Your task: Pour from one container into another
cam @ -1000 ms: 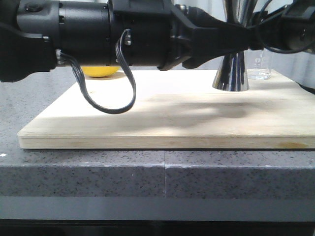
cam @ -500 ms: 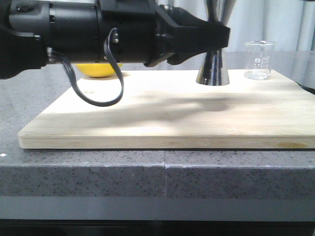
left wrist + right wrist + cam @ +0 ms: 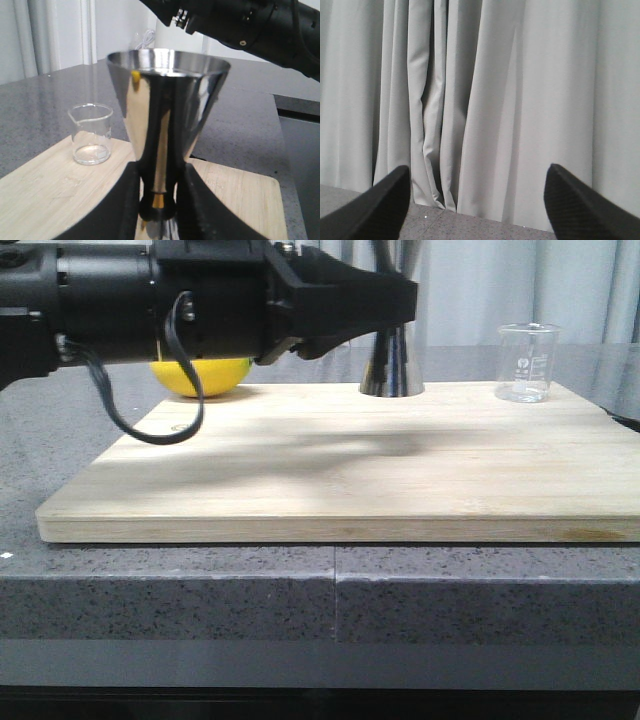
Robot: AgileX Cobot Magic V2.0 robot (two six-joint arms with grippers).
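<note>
Left gripper (image 3: 157, 200), jaws narrowed onto the waist of the upright steel jigger (image 3: 391, 360), holds it over the wooden board (image 3: 340, 480). Glass beaker (image 3: 526, 362) stands at the jigger's 3 o'clock, well apart. Right gripper (image 3: 475, 210): jaws wide, holding nothing, facing the curtain (image 3: 485, 100).

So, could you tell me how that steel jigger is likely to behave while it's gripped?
The jigger looks polished, so it is probably slippery. The left gripper pinches only its narrow waist under a wide cup, so it may pivot. Standing, its small base suggests it tips easily.
</note>
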